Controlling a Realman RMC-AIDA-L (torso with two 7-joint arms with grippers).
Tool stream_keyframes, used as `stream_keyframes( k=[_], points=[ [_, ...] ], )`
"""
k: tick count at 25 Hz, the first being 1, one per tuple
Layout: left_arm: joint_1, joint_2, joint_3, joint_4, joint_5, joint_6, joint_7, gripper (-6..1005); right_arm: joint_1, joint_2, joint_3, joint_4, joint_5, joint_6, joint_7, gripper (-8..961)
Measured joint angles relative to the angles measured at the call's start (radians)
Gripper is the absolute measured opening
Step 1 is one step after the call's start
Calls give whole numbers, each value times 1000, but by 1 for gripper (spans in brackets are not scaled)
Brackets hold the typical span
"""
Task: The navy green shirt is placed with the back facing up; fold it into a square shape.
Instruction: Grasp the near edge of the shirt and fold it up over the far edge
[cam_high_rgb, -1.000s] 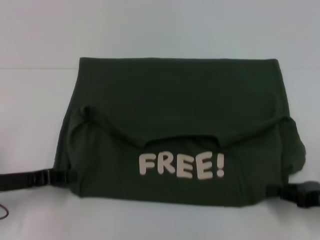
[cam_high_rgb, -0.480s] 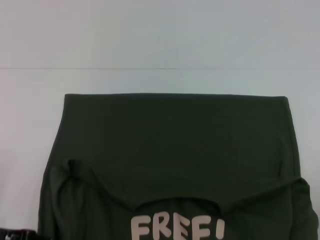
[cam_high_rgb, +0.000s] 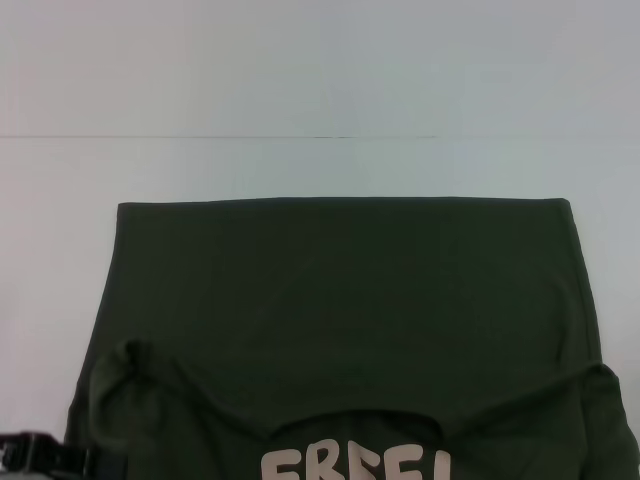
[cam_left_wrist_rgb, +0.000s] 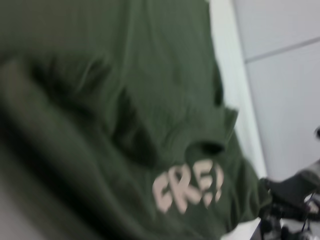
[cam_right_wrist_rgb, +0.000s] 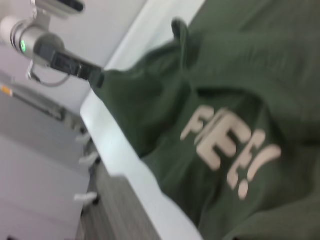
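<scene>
dark green shirt (cam_high_rgb: 340, 320) spread across the lower half of the head frame on the white table (cam_high_rgb: 320, 165), straight far edge level, near part folded up with pale lettering (cam_high_rgb: 355, 466) cut off at the bottom edge. left gripper (cam_high_rgb: 45, 457) at the bottom left corner, touching the shirt's edge, apparently clamped on the cloth; seen from the right wrist at upper left (cam_right_wrist_rgb: 95, 76), gripping a shirt corner. right gripper outside the head frame, jaws impossible to tell.
</scene>
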Motion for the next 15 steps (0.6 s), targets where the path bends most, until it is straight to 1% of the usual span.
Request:
stream_keyframes(
  k=[3,6,9,11,15],
  points=[
    [-18,8,-57,-4,-2,5,-5,32,4,-7,74,-2,3,-17,-3,22],
    [-36,17,-140,-4,-24,-1,-19,32,11,-21,159,-3,4,-39,0,22],
    [-49,21,-200,-7,-68,-50,-54,34,24,-36,233,-4,18,-43,31,22],
    [-53,20,-210,-13,-99,-94,-67,34,33,-42,258,-5,43,-22,55,23],
    [-63,14,-211,-49,-173,-230,-70,34,56,-45,268,0,112,91,104,23]
  ],
)
